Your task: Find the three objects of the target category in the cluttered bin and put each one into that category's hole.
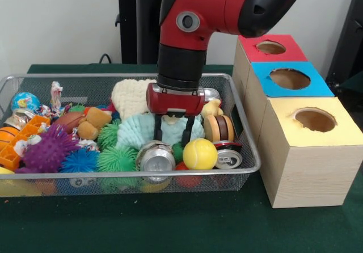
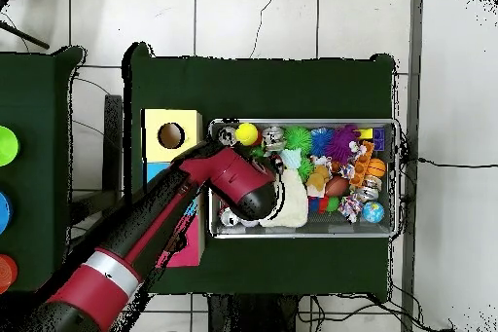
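1. At the centre of the front view, the red and black arm comes down into the wide silver wire-mesh bin [image 1: 241, 117], and its gripper [image 1: 173, 135] hangs low among the clutter.
2. Gripper state: the two dark fingers [image 1: 158, 129] stand parted, pointing down at a slight tilt over the pale mint ribbed soft toy [image 1: 136, 131]; nothing is seen held between them.
3. Target items — the pieces of clear, wrinkly plastic film — cannot be picked out with confidence. A crumpled silvery patch [image 1: 20, 118] shows at the bin's left end in the front view, beside the small globe ball [image 1: 24, 101]; whether it is film I cannot tell.
4. Governing relation: if that patch is a target, it lies well apart from the gripper, at the opposite end of the bin, away from the boxes.
5. Destination: the round hole [image 1: 290, 78] in the bright blue box top sits at the right of the front view, between the red-topped and yellow-topped boxes — just beside the bin's right end.
6. Judgement: search under way; no film is seen at the hole.
7. Hazard: silver drink cans [image 1: 156, 157] directly below the gripper may be mistaken for film.
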You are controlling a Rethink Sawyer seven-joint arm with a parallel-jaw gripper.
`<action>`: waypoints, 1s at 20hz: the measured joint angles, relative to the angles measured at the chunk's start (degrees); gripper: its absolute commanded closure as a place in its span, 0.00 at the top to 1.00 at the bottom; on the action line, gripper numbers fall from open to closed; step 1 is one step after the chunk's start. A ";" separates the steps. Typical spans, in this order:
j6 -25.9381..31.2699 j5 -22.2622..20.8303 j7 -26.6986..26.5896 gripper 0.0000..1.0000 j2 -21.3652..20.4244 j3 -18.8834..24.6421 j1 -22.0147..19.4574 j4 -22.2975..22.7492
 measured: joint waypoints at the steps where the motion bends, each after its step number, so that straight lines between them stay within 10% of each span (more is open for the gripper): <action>1: 0.00 0.00 0.00 1.00 -0.41 -0.01 0.11 0.01; 20: 0.00 -1.36 0.00 1.00 -2.09 0.01 0.47 0.02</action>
